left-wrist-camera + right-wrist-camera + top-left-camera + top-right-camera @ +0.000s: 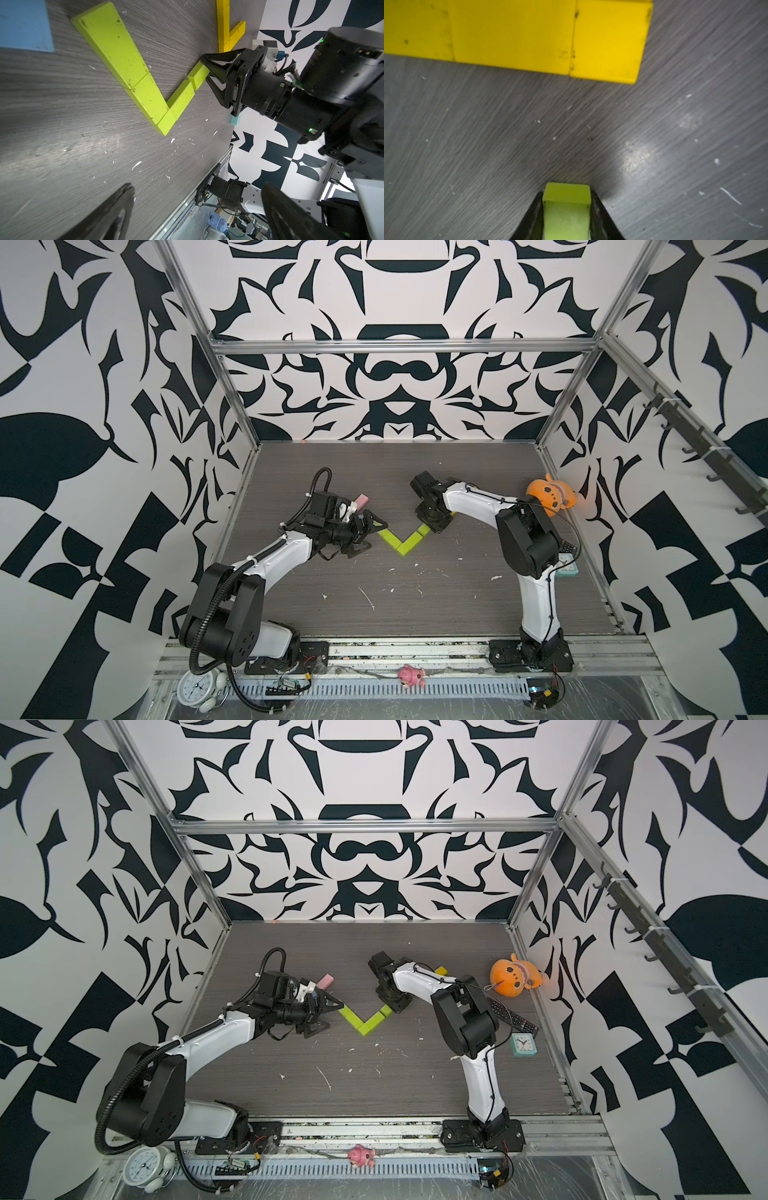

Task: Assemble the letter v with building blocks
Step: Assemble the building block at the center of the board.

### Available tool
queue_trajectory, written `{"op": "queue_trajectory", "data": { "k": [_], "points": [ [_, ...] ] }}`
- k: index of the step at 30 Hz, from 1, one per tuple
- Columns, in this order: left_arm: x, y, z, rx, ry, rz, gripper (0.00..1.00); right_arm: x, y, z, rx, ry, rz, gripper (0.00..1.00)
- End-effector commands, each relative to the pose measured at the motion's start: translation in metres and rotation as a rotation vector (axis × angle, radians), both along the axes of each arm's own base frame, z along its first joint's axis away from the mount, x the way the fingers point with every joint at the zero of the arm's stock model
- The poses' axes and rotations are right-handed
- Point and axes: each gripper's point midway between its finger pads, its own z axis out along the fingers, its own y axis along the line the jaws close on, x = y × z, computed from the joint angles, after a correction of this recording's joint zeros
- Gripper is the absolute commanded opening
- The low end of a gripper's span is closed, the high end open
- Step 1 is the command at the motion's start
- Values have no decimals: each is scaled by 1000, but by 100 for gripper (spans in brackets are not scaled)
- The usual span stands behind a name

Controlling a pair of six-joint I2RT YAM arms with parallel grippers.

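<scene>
Lime green building blocks (392, 540) (358, 1022) lie in a V on the grey table, seen in both top views and close up in the left wrist view (116, 45). My right gripper (432, 526) (566, 195) is shut on a small lime block (566, 209) (197, 79) at the top of the V's right arm, slightly offset from its neighbour. Open and empty, my left gripper (371, 535) (198, 186) hovers by the V's left arm. A pink block (361, 501) lies behind the left wrist. Yellow blocks (512, 35) (441, 970) lie beyond the right gripper. A light blue block (22, 25) is nearby.
An orange plush toy (548, 495) sits at the back right, with a remote (513, 1017) and a teal clock (523, 1044) along the right wall. A white alarm clock (199, 686) and a pink toy (409, 675) lie past the front rail. Patterned walls enclose the table.
</scene>
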Motion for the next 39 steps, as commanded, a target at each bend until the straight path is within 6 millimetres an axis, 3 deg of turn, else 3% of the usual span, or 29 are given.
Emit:
{"op": "queue_trajectory", "data": {
  "k": [1, 39],
  "points": [
    [0, 0, -3, -4, -3, -12, 100, -12, -1, -2, -4, 29, -6, 37],
    [0, 0, -5, -1, 1, -13, 99, -20, 3, 1, -5, 25, 11, 38]
  ]
}}
